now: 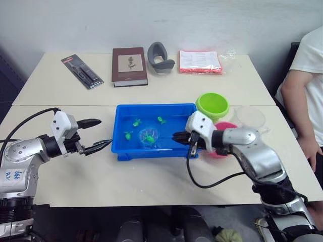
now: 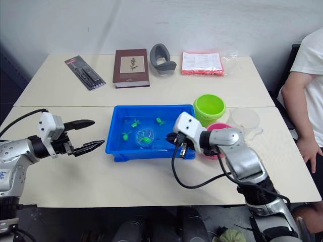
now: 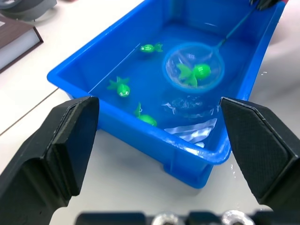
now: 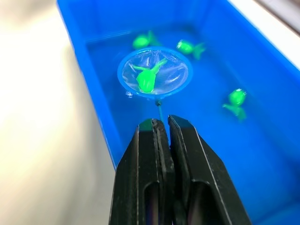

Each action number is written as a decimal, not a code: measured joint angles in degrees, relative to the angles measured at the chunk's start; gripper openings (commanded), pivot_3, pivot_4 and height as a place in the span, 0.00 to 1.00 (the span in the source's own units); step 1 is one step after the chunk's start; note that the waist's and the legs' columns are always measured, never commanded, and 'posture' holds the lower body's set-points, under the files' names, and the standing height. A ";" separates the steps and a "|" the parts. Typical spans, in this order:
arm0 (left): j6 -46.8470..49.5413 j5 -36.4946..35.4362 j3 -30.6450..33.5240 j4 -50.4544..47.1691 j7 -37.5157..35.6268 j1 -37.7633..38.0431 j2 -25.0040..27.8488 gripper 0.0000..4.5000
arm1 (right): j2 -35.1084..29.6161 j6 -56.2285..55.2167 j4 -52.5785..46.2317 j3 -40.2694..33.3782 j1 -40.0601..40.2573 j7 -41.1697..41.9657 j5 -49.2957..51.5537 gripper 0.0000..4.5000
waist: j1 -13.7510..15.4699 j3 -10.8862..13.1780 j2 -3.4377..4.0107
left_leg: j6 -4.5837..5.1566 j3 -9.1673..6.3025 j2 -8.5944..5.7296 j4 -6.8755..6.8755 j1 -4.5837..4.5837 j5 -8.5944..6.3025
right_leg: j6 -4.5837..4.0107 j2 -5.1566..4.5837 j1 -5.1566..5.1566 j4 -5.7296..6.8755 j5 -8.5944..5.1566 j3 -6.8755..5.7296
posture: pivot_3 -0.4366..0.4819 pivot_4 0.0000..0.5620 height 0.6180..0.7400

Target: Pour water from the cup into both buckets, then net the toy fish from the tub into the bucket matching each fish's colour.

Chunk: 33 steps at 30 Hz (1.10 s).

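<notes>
Pale, matte tabletop [image 1: 151, 176] carries a glossy blue rectangular tub [image 1: 154, 151] holding water. Right tool [image 4: 161, 123] is clenched on the thin handle of the net [image 4: 154, 72], whose light blue hoop and pale mesh sit in the tub with one green fish [image 4: 146, 79] lying in the mesh. Three more green fish float loose nearby: one [image 3: 150, 48], another [image 3: 120, 87], a third [image 3: 145, 118]. Left tool [image 1: 96, 135] hangs released, its black fingers spread, just beside the tub's left end. Beside the tub's right end stand a lime green bucket [image 1: 212, 105] and a pink bucket [image 1: 228, 126], partly behind the right arm; the clear cup [image 1: 251, 117] is next to them. Head views also show a maroon book [image 1: 129, 66], a grey curved object [image 1: 159, 58], a black packet [image 1: 82, 71] and a red-edged plastic pack [image 1: 200, 61] along the far edge, and a person's arm [image 1: 295, 101] at the right
</notes>
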 measured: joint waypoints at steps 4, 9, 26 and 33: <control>0.00 -0.05 -1.19 -0.21 0.03 -0.79 -0.50 0.98 | -0.80 3.51 -1.22 -4.70 1.45 -1.53 4.26 0.00 | 0.02 0.00 0.00 | 0.00 0.00 0.00 -0.01 0.00 -0.01 | 0.00 0.00 0.00 -0.09 0.00 0.00 | 0.48 0.27 1.00; -0.13 -0.01 -2.41 -0.09 0.36 -4.13 -0.74 0.98 | -4.47 2.87 -1.27 -12.16 5.92 -1.16 8.71 0.00 | 0.44 0.00 0.00 | 0.02 0.01 -0.03 0.00 -0.01 -0.02 | 0.02 -0.01 0.02 -0.17 0.01 -0.01 | 0.48 0.27 1.00; 4.00 -3.26 -6.48 -0.51 1.38 -11.67 -7.10 0.98 | -11.12 5.82 -0.56 -23.78 5.85 -5.53 21.15 0.00 | 0.30 0.00 0.00 | 0.03 0.02 -0.04 -0.01 0.01 0.01 | 0.06 0.02 0.08 -0.10 0.04 0.00 | 0.48 0.27 1.00; 7.36 -5.77 -5.91 -0.95 3.58 -13.69 -8.77 0.98 | -16.45 -6.37 8.62 -24.81 5.26 -7.09 13.61 0.00 | 0.89 0.00 0.00 | 0.03 0.12 -0.05 0.00 0.05 0.02 | 0.09 0.08 0.10 -0.17 0.05 0.05 | 0.48 0.27 1.00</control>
